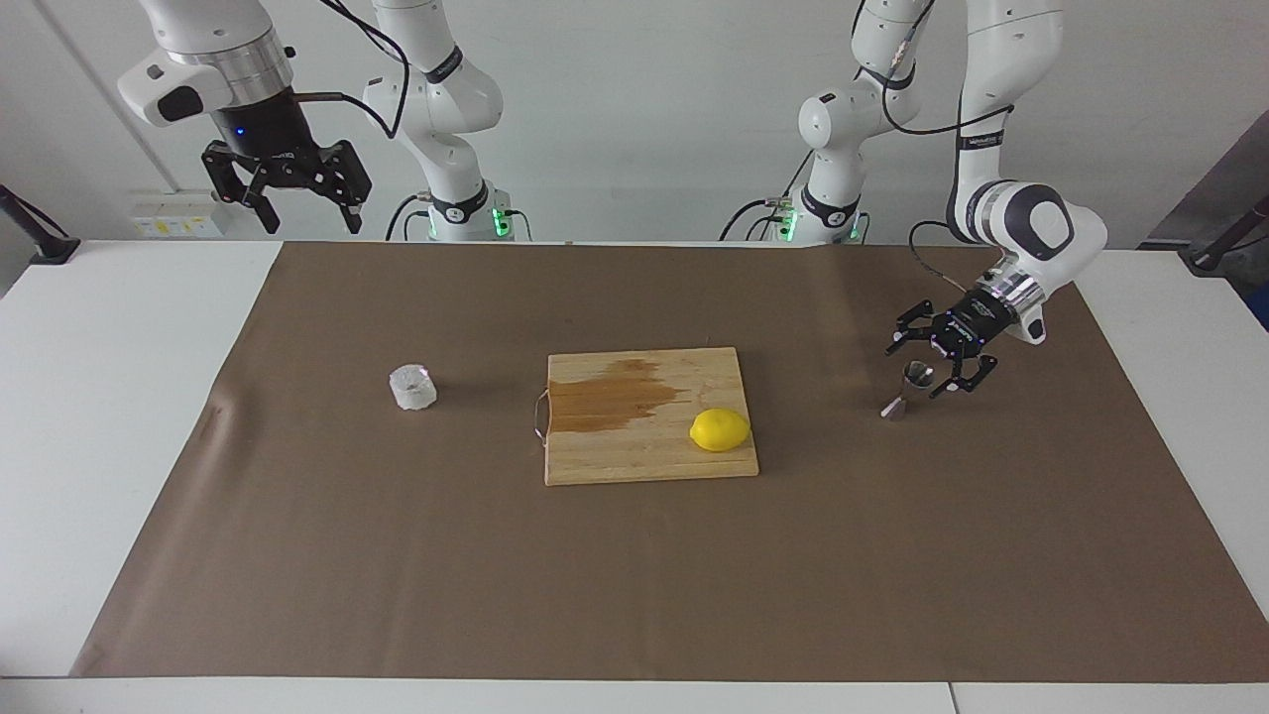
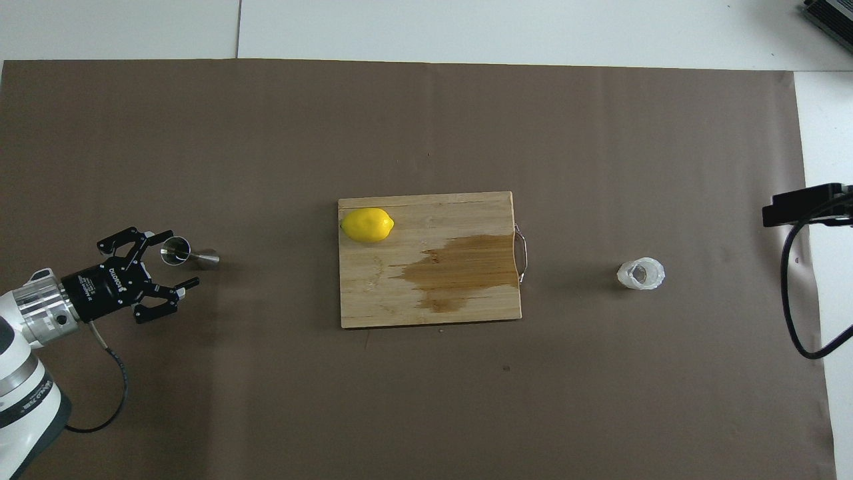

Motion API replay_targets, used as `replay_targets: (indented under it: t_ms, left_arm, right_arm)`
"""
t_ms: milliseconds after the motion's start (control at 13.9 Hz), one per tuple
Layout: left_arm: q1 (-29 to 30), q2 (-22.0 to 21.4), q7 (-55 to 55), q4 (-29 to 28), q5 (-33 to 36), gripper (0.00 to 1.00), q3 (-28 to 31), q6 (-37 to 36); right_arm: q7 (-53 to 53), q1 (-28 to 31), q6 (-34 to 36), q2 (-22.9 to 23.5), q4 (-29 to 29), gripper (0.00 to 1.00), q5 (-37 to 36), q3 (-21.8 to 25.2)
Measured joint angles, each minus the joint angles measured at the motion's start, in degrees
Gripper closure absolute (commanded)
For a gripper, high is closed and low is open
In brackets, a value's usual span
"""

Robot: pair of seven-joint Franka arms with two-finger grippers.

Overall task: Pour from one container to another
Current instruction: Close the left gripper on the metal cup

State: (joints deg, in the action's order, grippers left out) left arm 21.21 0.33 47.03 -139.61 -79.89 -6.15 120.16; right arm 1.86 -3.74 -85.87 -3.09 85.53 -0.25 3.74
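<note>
1. Facing view: the left gripper (image 1: pixel 940 357) hangs wide open and empty, just beside the upright steel jigger (image 1: pixel 909 390); the jigger's rim sits between its spread fingers.
2. Overhead view: the jigger (image 2: pixel 188 254) stands just ahead of the left fingers (image 2: pixel 188 285); the glass cup (image 2: pixel 640 274) lies well apart, to the left of the raised, open right gripper (image 1: pixel 288 188).

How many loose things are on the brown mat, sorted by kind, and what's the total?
Containers: 2, the glass cup and the steel jigger
Fruit: 1, the lemon
Boards: 1, the cutting board
Total: 4
</note>
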Motion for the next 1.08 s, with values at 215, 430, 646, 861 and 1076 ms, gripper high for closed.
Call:
replay_targets:
  t_ms: [215, 430, 646, 861, 1076]
  left_arm:
    - [0.00, 0.02, -0.20, 0.06, -0.01, 0.02, 0.00, 0.08]
    - [0.00, 0.04, -0.26, 0.52, -0.03, 0.24, 0.00, 0.15]
    - [0.00, 0.05, -0.53, 0.71, -0.04, 0.24, 0.00, 0.22]
    - [0.00, 0.05, -1.01, 0.71, -0.04, 0.28, 0.01, 0.40]
    - [0.00, 0.05, -1.11, 0.72, -0.04, 0.54, 0.02, 0.66]
  right_arm:
    - [0.00, 0.12, -0.02, 0.00, 0.00, 0.00, 0.00, 0.00]
    - [0.00, 0.21, -0.05, 0.01, 0.00, 0.00, -0.04, 0.00]
    - [0.00, 0.21, -0.13, 0.14, 0.00, 0.00, -0.04, 0.00]
    - [0.00, 0.20, -0.13, 0.17, 0.03, 0.00, 0.00, 0.00]
    - [0.00, 0.10, -0.13, 0.06, 0.03, 0.00, 0.09, -0.34]
